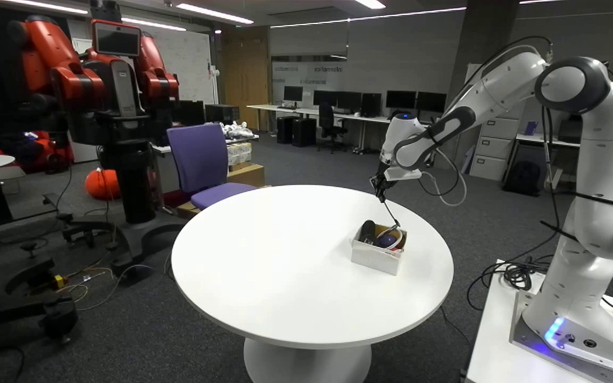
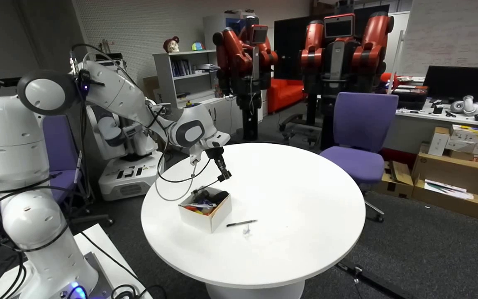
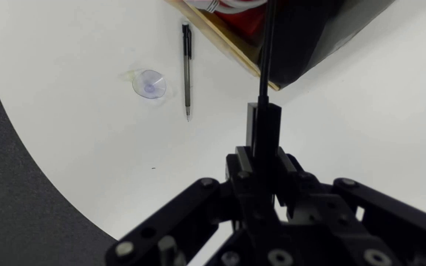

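My gripper [image 3: 264, 157] is shut on the block-shaped end of a thin black stick-like thing [image 3: 266, 125]; I cannot tell if it is a rod or a stiff cable. In both exterior views, the gripper [image 1: 381, 197] [image 2: 224, 176] hangs above the table, and the held thing [image 2: 209, 185] slants from it to an open white box [image 1: 374, 258] [image 2: 218, 216]. Its far end, with a small clip-like part [image 1: 396, 225], is at the box. Inside lie a dark object [image 1: 367, 232], a purple ball [image 1: 386, 241], and red and yellow items.
The box stands on a round white table [image 1: 264, 266]. Beside it lie a pen [image 2: 241, 223] [image 3: 187, 74] and a clear suction cup [image 2: 246, 229] [image 3: 149, 85]. A purple chair [image 1: 200, 159] [image 2: 361, 124] is at the table's edge. Loose cables [image 2: 179, 198] hang from the arm.
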Robot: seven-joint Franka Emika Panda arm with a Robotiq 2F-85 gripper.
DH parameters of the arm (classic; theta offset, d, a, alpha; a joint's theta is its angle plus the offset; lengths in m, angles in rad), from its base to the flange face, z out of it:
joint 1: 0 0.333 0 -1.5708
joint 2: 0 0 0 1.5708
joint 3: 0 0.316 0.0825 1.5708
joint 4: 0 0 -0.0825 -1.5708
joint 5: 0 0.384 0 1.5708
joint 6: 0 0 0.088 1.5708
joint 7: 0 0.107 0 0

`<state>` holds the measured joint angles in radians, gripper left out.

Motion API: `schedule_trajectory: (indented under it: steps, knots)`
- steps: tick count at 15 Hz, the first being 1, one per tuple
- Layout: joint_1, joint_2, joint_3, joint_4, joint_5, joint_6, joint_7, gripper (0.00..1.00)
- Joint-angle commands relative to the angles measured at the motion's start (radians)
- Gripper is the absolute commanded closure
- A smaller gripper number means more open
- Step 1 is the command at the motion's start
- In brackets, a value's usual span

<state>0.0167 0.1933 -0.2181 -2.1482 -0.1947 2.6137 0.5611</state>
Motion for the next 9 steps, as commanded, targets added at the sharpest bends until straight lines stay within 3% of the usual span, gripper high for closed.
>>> schedule_trajectory:
  steps: [1,9]
  knots:
    - [0.01,-0.026,0.0,-0.035,-0.122,0.049,0.003,0.95]
    - [0.014,-0.006,0.04,-0.081,-0.122,0.114,-0.025,0.95]
